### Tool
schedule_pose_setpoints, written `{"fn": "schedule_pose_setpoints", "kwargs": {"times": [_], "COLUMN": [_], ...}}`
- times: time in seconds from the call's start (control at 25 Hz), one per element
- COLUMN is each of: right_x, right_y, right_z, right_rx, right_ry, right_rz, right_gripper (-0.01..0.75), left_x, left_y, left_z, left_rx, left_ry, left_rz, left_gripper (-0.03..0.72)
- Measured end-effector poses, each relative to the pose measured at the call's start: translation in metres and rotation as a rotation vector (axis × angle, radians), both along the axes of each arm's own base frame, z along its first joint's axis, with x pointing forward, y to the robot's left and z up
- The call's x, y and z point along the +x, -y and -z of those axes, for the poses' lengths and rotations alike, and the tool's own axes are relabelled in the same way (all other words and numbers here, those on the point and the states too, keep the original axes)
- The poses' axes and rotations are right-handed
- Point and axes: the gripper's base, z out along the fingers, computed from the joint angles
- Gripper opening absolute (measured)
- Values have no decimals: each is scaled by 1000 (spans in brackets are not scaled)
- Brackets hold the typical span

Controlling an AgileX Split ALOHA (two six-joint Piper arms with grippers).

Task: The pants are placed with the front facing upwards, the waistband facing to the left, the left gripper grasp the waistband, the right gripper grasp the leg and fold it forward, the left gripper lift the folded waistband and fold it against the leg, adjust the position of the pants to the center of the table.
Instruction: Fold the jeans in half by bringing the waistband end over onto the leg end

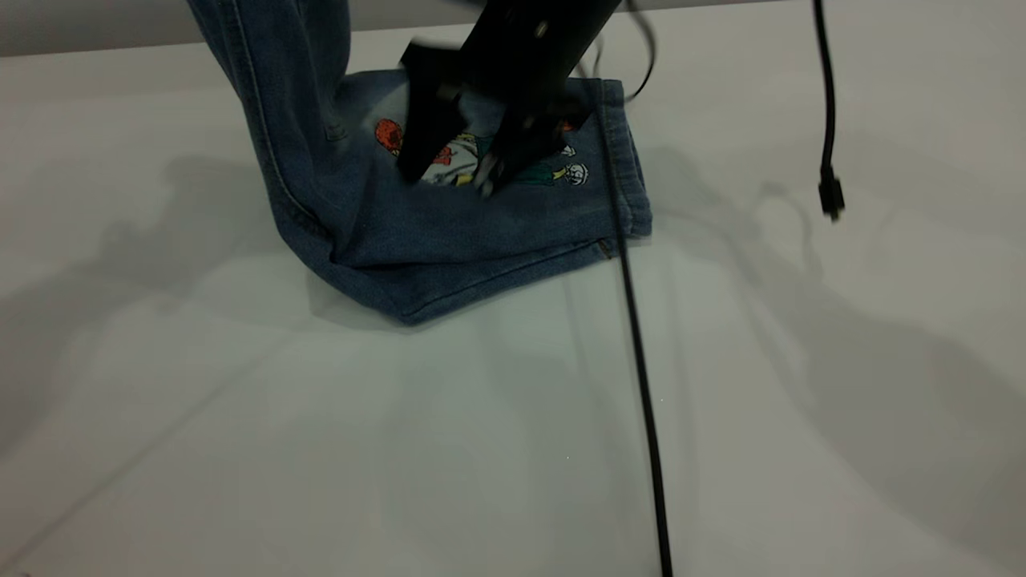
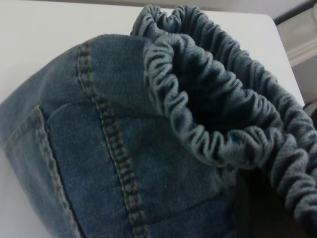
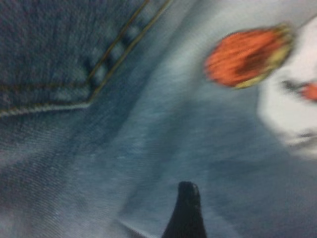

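The waistband [image 2: 218, 114] is held raised, left end effector unseen; right end effector [image 1: 449, 172], fingers apart, should clear before laying.

Soft shadows fall across the pale surface, with a grey wall [image 1: 96, 28] behind.

Black right gripper [image 1: 449, 172], trailing cable [image 1: 641, 385]

White table [image 1: 240, 449] bears pants [image 1: 449, 224], black cable [image 1: 641, 385].
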Motion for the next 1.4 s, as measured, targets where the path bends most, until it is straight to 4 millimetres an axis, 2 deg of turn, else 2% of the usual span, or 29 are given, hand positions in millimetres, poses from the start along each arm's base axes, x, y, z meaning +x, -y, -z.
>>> {"fn": "schedule_pose_setpoints", "kwargs": {"times": [0.2,0.4,0.64,0.84,1.0,1.2,1.28,1.4], "right_x": [15,31,56,70,74,68,66,65], "right_y": [15,40,102,150,173,175,176,178], "right_z": [-37,-75,-125,-171,-204,-244,-252,-254], "right_rx": [44,11,-62,-36,4,80,79,76], "right_ry": [37,125,217,310,394,492,518,525], "right_rz": [5,11,126,235,299,313,313,316], "right_gripper": [489,482,479,479,479,479,479,479], "left_x": [0,-4,-4,-2,1,1,0,0], "left_y": [2,21,52,74,96,131,143,152], "left_z": [0,2,12,25,48,88,106,127], "left_rx": [0,14,31,45,62,86,102,126], "left_ry": [-1,-1,-5,-12,-49,-110,-135,-161], "left_rz": [5,62,120,144,173,206,218,215], "left_gripper": [153,153,153,153,153,153,153,153]}}
